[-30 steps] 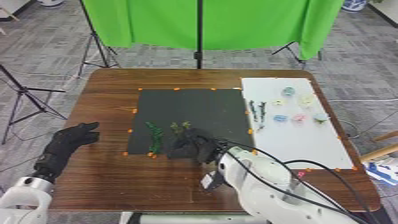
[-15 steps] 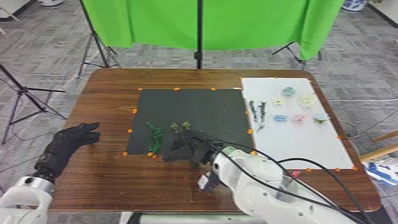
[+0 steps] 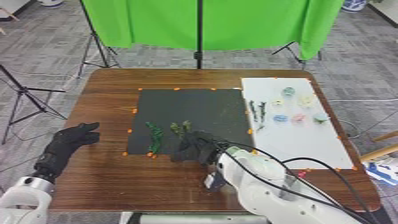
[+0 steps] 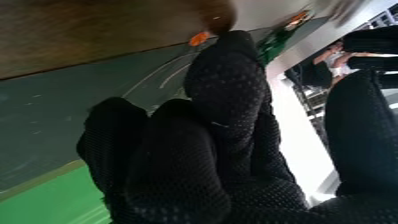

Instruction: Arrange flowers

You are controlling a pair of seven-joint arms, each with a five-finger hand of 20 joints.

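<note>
Head view: the robot's right hand (image 3: 194,147) has edged a little to the right since the last frame, and it's over the near part of the black mat (image 3: 204,107), just beside the leafy stem (image 3: 181,129). Its fingers are curled in the right wrist view, close to the thumb. The green stem (image 3: 155,137) lies where it was, farther left on the mat. The left hand (image 3: 67,142) hasn't budged at the table's left, fingers loose and apart. Pastel flower heads (image 3: 298,118) and dark stems (image 3: 256,111) remain on the white board (image 3: 306,145) at right.
</note>
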